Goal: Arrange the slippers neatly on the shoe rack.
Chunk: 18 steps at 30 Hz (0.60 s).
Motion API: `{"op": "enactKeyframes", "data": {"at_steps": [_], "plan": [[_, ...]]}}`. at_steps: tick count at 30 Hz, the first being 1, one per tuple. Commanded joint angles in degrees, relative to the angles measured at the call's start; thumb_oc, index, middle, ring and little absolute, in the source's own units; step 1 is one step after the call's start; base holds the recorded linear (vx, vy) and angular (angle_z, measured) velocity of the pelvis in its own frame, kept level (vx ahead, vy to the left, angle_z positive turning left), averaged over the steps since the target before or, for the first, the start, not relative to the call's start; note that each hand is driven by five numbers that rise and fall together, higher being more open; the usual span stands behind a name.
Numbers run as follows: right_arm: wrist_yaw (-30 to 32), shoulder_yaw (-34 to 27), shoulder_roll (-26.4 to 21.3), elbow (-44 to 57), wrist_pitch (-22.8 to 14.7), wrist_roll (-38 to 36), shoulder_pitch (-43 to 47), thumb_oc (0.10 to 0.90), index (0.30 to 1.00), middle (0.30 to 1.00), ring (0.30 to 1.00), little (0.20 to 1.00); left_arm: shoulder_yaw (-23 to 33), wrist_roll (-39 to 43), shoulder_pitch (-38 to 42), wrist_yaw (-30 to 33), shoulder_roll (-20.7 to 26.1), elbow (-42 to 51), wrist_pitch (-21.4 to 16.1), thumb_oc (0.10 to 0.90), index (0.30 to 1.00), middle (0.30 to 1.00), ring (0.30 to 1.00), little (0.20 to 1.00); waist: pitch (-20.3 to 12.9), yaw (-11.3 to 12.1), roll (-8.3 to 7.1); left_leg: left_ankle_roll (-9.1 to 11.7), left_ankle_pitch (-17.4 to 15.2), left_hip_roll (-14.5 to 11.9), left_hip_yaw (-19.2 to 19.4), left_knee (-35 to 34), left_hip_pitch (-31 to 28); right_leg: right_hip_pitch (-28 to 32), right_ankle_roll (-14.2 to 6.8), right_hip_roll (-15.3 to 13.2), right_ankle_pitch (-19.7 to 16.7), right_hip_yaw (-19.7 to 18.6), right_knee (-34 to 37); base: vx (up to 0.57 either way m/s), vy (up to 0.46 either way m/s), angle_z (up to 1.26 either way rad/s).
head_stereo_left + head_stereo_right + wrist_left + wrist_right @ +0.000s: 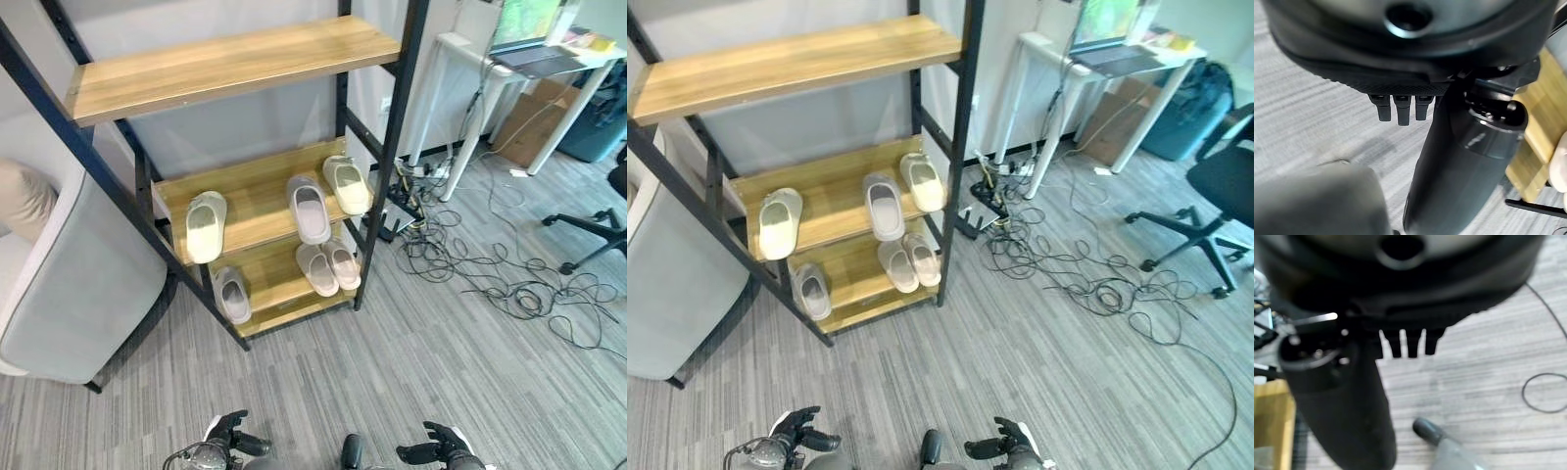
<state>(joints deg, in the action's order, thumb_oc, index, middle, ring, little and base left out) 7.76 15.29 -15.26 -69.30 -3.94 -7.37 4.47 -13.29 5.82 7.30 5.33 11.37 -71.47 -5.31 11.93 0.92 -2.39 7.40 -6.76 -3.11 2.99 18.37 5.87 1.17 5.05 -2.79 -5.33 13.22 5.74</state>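
Observation:
The shoe rack [390,147] has a black frame and wooden shelves. On its middle shelf lie a cream slipper [205,225] at the left, a grey slipper [310,209] in the middle and another cream slipper [347,184] at the right, set apart at differing angles. The lowest shelf holds a single grey slipper [232,294] at the left and a pale pair [328,266] side by side. The top shelf [225,64] is bare. My left hand [227,436] and right hand [436,448] hang low over the carpet, well short of the rack, both open and holding nothing.
A grey armchair [69,284] stands close to the rack's left side. Tangled cables [490,269] and a power strip [404,201] lie on the carpet to the right. A white desk [490,69] and an office chair [1215,196] stand further right.

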Motion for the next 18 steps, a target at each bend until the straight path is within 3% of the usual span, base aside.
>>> {"op": "enactKeyframes", "data": {"at_steps": [1,3,5,7,10,12,13,14,15,17,18], "plan": [[0.79,-0.55,-1.94,0.69,-1.20,-0.95,-0.96,0.800,0.900,0.900,0.900,0.900,-2.20,-0.24,-2.02,0.37,0.12,-0.24,-0.47,0.800,0.900,0.900,0.900,0.900,0.08,1.51,1.00,-4.94,5.59,1.97,2.80,-8.40,3.48,2.39,-8.27,-0.08,7.15,-2.55,-1.61,0.19,0.020,0.43],[1.06,-0.90,-1.76,0.65,-1.20,-1.11,-1.42,0.800,0.900,0.900,0.900,0.900,-2.12,-0.73,-2.39,0.20,0.08,-0.20,-0.42,0.800,0.900,0.900,0.900,0.900,-0.04,1.88,2.08,-4.40,9.79,1.92,5.12,-13.82,4.83,4.08,-8.21,1.55,8.58,-2.64,-1.27,0.21,0.029,0.30],[1.06,-0.71,-1.37,0.69,-0.95,-0.79,-1.67,0.800,0.900,0.900,0.900,0.900,-1.86,-0.84,-2.93,-0.07,0.24,-0.04,-0.30,0.800,0.900,0.900,0.900,0.900,-0.12,2.86,2.33,-4.44,11.73,2.10,6.36,-16.52,5.73,5.85,-7.92,2.85,10.44,-3.36,-2.23,0.34,0.080,0.08],[0.99,-0.55,-1.11,0.63,-0.92,-0.31,-1.89,0.800,0.900,0.900,0.900,0.900,-1.61,-0.98,-3.33,-0.14,0.34,-0.25,-0.14,0.800,0.900,0.900,0.900,0.900,-0.49,3.18,2.21,-5.01,11.61,2.36,6.06,-17.39,4.75,6.59,-7.93,3.03,11.09,-3.65,-2.87,0.27,0.089,-0.18],[0.47,-0.40,-0.05,0.28,-0.86,0.90,-2.46,0.800,0.900,0.900,0.900,0.900,-0.93,-0.97,-3.75,-0.51,0.77,-0.84,0.02,0.800,0.900,0.900,0.900,0.900,-2.12,4.33,0.69,-6.84,10.11,3.86,4.18,-17.12,2.60,7.28,-9.13,2.02,12.67,-4.16,-8.34,0.27,0.119,-0.14],[0.05,-0.40,0.11,0.46,-0.89,1.52,-2.26,0.800,0.900,0.900,0.900,0.900,-1.14,-1.49,-3.50,-0.76,1.24,-0.72,0.15,0.800,0.900,0.900,0.900,0.900,-2.52,4.34,0.28,-8.07,8.67,4.36,4.27,-17.91,0.41,4.98,-11.15,1.08,11.89,-3.89,-15.01,0.17,0.140,-0.01],[-0.08,-0.45,0.12,0.75,-0.89,1.62,-1.97,0.800,0.900,0.900,0.900,0.900,-1.14,-1.60,-3.21,-0.72,1.53,-0.47,0.21,0.800,0.900,0.900,0.900,0.900,-2.30,3.90,0.41,-8.58,8.14,4.30,4.14,-18.28,-0.67,2.51,-12.47,0.19,10.15,-3.60,-19.56,0.09,0.105,-0.04],[-0.08,-0.45,0.12,0.75,-0.89,1.62,-1.97,0.800,0.900,0.900,0.900,0.900,-1.14,-1.60,-3.21,-0.72,1.53,-0.47,0.21,0.800,0.900,0.900,0.900,0.900,-2.31,3.91,0.40,-8.58,8.14,4.31,4.14,-18.28,-0.66,2.49,-12.47,0.18,10.17,-3.61,-19.58,0.08,0.129,0.02],[-0.32,-0.44,0.31,1.46,-0.93,1.50,-1.52,0.800,0.900,0.900,0.900,0.900,-1.30,-1.52,-2.65,-0.73,2.07,0.02,0.17,0.800,0.900,0.900,0.900,0.900,-1.55,2.80,0.94,-9.47,7.37,4.25,3.49,-18.62,-2.56,-1.68,-14.44,-0.94,6.06,-3.69,-27.27,0.10,0.110,0.04],[-0.43,-0.58,0.53,1.84,-1.02,1.11,-1.42,0.800,0.900,0.900,0.900,0.900,-1.44,-1.51,-2.39,-0.71,2.49,0.24,0.15,0.800,0.900,0.900,0.900,0.900,-1.43,2.06,1.88,-9.80,6.83,4.02,2.10,-19.68,-4.51,-5.01,-14.18,-1.04,5.63,-4.82,-31.24,0.16,0.094,0.14],[-0.32,-0.56,0.58,2.04,-1.10,0.84,-1.34,0.800,0.900,0.900,0.900,0.900,-1.47,-1.47,-2.23,-0.58,2.66,0.23,0.12,0.800,0.900,0.900,0.900,0.900,-1.52,1.75,2.13,-9.84,6.59,4.20,1.01,-20.29,-5.40,-6.19,-13.41,-0.75,6.38,-5.67,-30.04,0.18,0.012,0.27]]}}
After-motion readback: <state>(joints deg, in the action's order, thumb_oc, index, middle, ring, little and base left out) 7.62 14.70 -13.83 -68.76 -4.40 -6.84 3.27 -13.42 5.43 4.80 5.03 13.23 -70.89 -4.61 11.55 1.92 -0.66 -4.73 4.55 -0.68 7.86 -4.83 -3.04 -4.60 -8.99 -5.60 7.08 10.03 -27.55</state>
